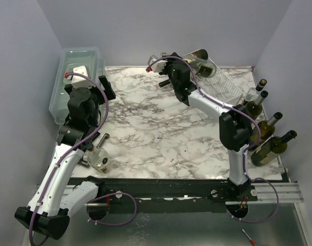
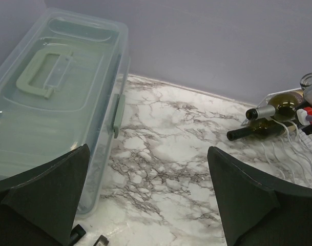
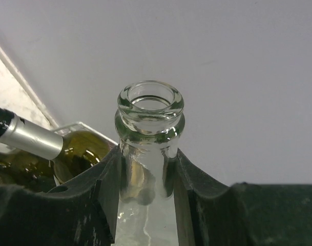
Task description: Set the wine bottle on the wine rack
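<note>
Top: my right gripper (image 1: 163, 66) holds the clear wine bottle (image 1: 153, 58) over the back left part of the wine rack (image 1: 225, 88). Left wrist: my left gripper (image 2: 148, 154) spread wide, empty, beside the bin (image 2: 68, 118). Right wrist: fingers (image 3: 196, 189) pinch bottle neck.

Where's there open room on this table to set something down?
The marble table is bare across the middle, between the plastic bin on the left and the right arm. Crowded: the far right corner with the wine rack, and the right edge lined with bottles. One clear bottle lies front left.
</note>
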### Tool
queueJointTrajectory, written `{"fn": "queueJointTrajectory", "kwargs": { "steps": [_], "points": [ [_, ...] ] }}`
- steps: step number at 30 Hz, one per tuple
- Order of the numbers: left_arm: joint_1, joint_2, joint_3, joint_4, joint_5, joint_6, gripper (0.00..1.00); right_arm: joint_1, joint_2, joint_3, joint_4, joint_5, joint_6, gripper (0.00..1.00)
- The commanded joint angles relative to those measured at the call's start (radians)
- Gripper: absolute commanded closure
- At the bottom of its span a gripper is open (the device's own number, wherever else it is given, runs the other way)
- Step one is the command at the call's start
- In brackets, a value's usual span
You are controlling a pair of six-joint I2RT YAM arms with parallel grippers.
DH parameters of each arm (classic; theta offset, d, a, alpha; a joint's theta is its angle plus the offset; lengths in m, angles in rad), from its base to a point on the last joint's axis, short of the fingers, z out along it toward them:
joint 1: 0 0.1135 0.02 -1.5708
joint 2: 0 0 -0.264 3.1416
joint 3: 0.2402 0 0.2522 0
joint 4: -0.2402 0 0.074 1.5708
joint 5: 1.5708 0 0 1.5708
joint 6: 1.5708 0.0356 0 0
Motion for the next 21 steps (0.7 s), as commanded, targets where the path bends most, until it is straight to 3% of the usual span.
{"fn": "queueJointTrajectory", "kwargs": {
  "steps": [1,21],
  "points": [
    [-0.001,0.008,-0.005,0.017,-0.003,0.0,0.01,-0.041,-0.003,0.071,0.141,-0.019,-0.162,1.0],
    [-0.01,0.007,-0.015,0.03,0.028,-0.003,0.01,-0.098,0.05,0.02,0.159,-0.149,-0.268,1.0]
  ]
}}
